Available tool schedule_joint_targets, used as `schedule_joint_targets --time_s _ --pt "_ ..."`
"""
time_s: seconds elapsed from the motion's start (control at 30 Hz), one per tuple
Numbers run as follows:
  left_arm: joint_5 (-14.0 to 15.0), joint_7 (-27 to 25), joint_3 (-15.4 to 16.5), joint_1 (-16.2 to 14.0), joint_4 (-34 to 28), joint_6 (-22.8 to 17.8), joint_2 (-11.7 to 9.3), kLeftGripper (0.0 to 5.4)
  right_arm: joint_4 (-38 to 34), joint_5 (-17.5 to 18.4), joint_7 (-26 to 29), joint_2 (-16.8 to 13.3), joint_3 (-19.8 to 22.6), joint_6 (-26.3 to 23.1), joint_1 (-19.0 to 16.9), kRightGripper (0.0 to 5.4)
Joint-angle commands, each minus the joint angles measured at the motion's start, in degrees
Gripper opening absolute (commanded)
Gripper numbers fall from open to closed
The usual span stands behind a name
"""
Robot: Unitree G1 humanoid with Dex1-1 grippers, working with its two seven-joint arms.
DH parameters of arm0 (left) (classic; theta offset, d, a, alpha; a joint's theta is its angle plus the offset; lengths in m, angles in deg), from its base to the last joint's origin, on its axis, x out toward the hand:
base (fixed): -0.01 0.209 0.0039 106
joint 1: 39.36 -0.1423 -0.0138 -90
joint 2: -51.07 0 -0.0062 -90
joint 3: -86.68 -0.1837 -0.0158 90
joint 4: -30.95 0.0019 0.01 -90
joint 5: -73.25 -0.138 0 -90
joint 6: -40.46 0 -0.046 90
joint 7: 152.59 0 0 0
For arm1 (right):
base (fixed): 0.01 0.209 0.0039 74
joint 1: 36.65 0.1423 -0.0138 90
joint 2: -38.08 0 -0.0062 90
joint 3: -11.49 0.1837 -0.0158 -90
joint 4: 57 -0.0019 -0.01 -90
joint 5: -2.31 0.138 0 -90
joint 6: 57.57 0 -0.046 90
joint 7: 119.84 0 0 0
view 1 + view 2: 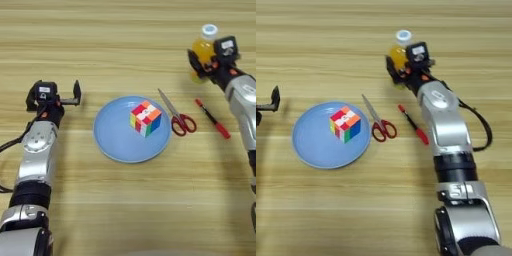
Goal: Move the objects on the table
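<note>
Small orange-drink bottle with white cap [399, 51]: pinched by right gripper [396, 66] fingers. Keep upright, squeeze steady, clear thin red pen [212, 118]. Left gripper [70, 96] idle, fingers spread.

arms: silver shells, black joint bands | grippers: left gripper [70, 97], right gripper [398, 67] black (orange accents) | cables: black | wrist labels: white
</note>
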Motion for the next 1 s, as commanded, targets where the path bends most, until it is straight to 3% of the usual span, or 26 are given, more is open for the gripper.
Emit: schedule_joint_targets --time_s 0.03,0.23,0.7,0.9,1.0 --pt "-0.36 0.25 -0.23 0.15 0.1 -0.73 -0.04 5.4 -2.25 0.61 -0.98 -1.32 1.58 0.23 -2.1 3.53" --pt "-0.29 0.14 -0.14 0.19 0.26 -0.68 -0.21 5.4 0.62 1.47 -1.7 -2.03 3.35 0.74 -4.02 3.53" --pt "-0.3 0.31 -0.19 0.2 0.19 -0.64 -0.01 5.4 12.29 2.28 -1.46 -3.0 4.98 4.75 -1.8 3.53" --pt "-0.22 0.24 -0.13 0.27 0.27 -0.64 -0.08 5.4 13.6 2.0 -1.17 -2.68 4.09 6.12 -2.01 3.53" --pt "-0.21 0.23 -0.12 0.25 0.27 -0.63 -0.09 5.4 12.73 2.08 -0.68 -2.55 3.59 6.34 -2.29 4.17"
